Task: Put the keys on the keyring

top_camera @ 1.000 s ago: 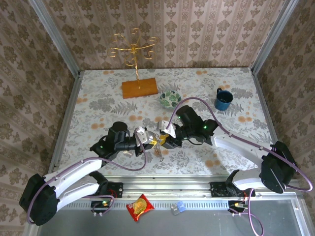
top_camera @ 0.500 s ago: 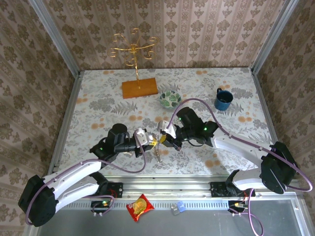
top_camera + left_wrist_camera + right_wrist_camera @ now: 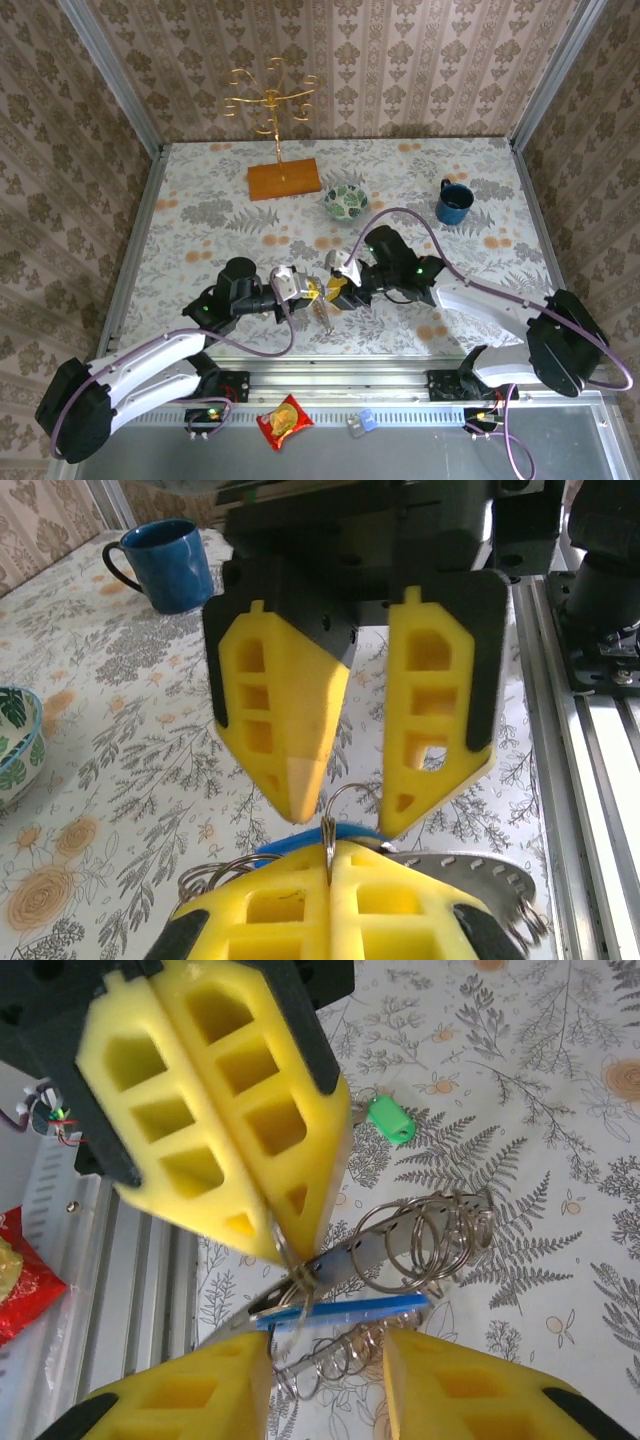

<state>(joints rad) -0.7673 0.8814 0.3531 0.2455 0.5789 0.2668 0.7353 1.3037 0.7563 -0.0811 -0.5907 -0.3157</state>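
- Top external view is showing a red snack packet point(image 3: 284, 420) lying on the metal tray point(image 3: 450, 432) below the worktop's point(image 3: 200, 220) near edge; its print is too small to read.
- At the back left, a gold wire stand point(image 3: 270, 100) is rising from a wooden block point(image 3: 285, 180), well apart from both arms, with bare floral worktop lying open in front of it.
- Over the near middle, the left tool point(image 3: 310, 291) is hovering with its yellow fingers pressing fully together on a thin wire loop of the keyring point(image 3: 420, 1235), a flat grey metal piece carrying several wire rings.
- The blue key point(image 3: 345, 1310) is sitting among those rings, just beside the metal piece.
- The green key point(image 3: 390, 1118) is showing its head behind the left tool; whether it is resting on the worktop I cannot tell.
- The right tool point(image 3: 335, 290) is facing the left one tip to tip, its fingers standing apart and gripping nothing.
- Behind it, a patterned bowl point(image 3: 345, 202) and, further right, a blue mug point(image 3: 453, 203) are standing clear of both arms.
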